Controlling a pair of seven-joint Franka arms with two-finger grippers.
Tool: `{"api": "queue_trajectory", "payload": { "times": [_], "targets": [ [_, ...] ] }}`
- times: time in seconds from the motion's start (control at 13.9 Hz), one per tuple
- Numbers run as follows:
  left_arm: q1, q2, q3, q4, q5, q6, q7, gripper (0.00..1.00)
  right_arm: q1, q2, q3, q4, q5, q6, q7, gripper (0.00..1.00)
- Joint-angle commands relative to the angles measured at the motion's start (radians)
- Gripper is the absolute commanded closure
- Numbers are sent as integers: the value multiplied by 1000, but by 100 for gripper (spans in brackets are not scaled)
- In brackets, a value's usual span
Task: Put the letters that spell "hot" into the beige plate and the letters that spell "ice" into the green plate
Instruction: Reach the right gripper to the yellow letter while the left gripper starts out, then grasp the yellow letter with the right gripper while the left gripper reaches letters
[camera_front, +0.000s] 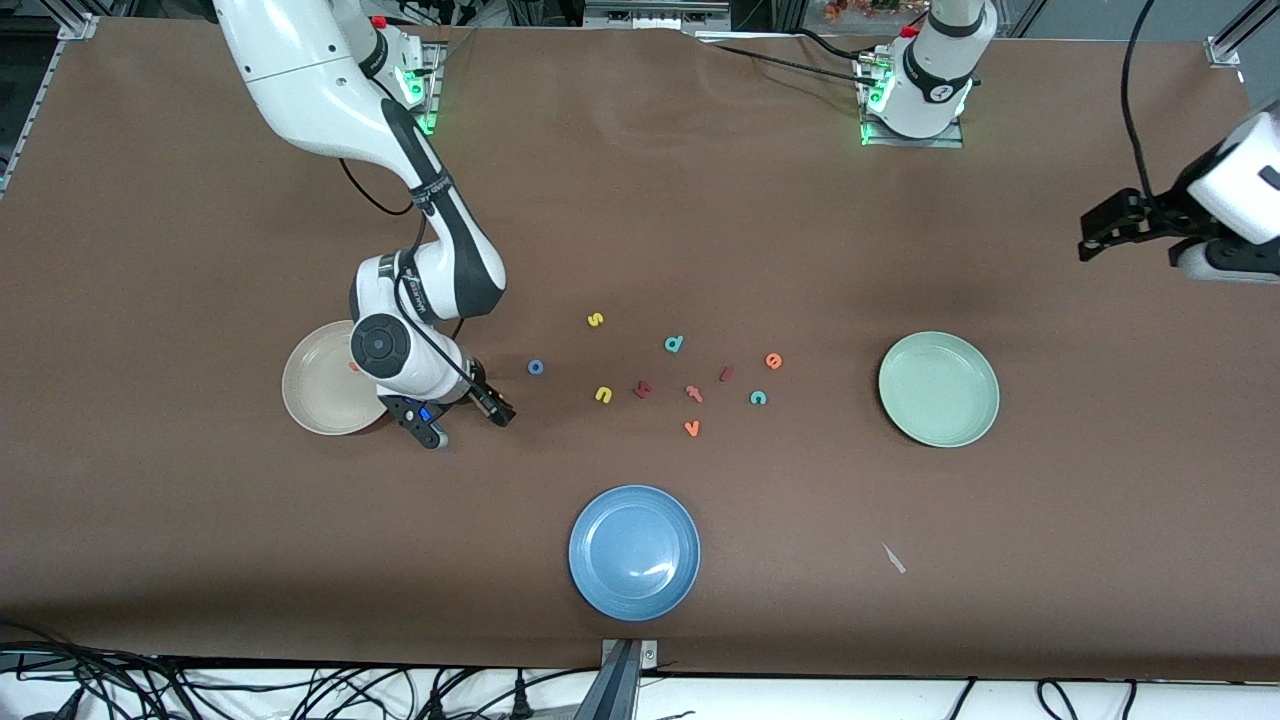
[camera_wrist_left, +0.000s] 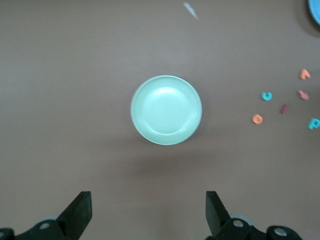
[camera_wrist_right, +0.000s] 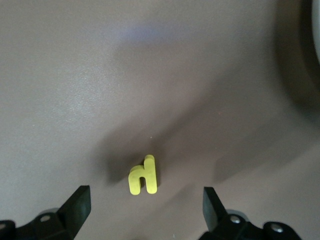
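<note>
Three plates sit on the bench (camera_front: 150, 300): beige plate (camera_front: 312, 398) toward the right arm's end, a small orange piece (camera_front: 352, 367) inside its rim; green plate (camera_front: 940, 388) toward the left arm's end; blue plate (camera_front: 634, 552) nearest the camera. Right gripper (camera_wrist_right: 145, 196), fingers spread wide, hangs just beside the beige plate over the yellow h (camera_wrist_right: 143, 176), which lies loose on the bench. Left gripper (camera_wrist_left: 149, 202), fingers apart and holding nothing, moves high up near the green plate. Between the plates lie o (camera_front: 536, 367), i (camera_front: 726, 373), c (camera_front: 758, 397) and e (camera_front: 773, 360).
</note>
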Motion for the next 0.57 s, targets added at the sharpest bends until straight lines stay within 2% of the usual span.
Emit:
{"api": "queue_trajectory", "payload": {
  "times": [0.0, 0.29, 0.5],
  "targets": [
    [-42, 30, -39, 13, 11, -20, 4, 0, 6, 33, -3, 30, 4, 23, 7, 1],
    [-160, 179, -45, 16, 6, 8, 4, 0, 5, 36, -3, 30, 5, 36, -2, 23],
    [-243, 288, -45, 28, 6, 100, -16, 0, 5, 36, -3, 30, 4, 36, -6, 39]
  ]
}}
